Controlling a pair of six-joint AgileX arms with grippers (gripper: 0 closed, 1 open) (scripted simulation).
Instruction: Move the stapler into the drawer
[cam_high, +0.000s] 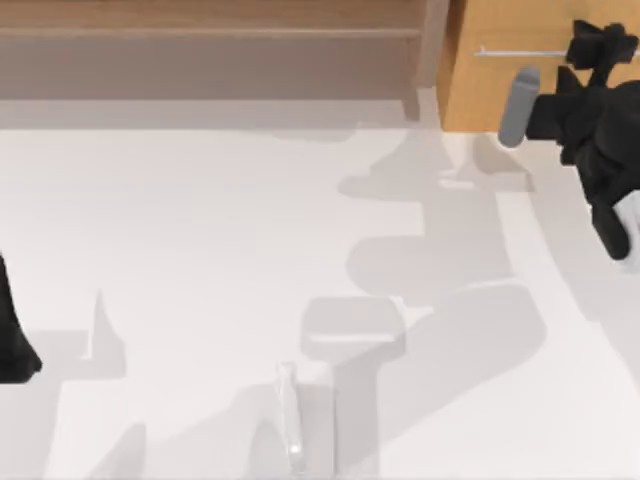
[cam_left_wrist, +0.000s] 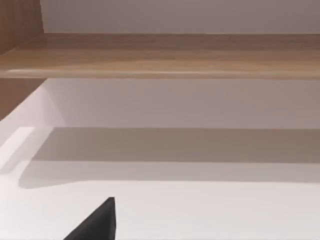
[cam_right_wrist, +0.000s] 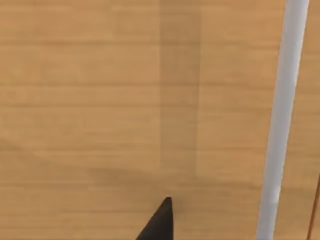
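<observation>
Up at the far right of the table, the right gripper (cam_high: 598, 45) sits right against the front of the light orange-brown wooden drawer (cam_high: 500, 85), at the thin silver bar handle (cam_high: 520, 52). Whether its black fingers are apart or together, I cannot tell from here. The right wrist view looks straight onto that wood-grain front, with the pale handle bar (cam_right_wrist: 282, 120) running across it just beside one dark fingertip (cam_right_wrist: 159, 222). A grey cylinder (cam_high: 518, 105) fixed to the black arm hangs in front of the drawer face.

Down near the front edge of the white table (cam_high: 180, 220), around the middle, lies the slim pale grey-white stapler (cam_high: 289, 415), well apart from the drawer and untouched.

The left arm (cam_high: 12, 340) rests at the table's left edge; its wrist view faces the brown wooden open shelf (cam_left_wrist: 160, 55), and its jaw state cannot be told either.
</observation>
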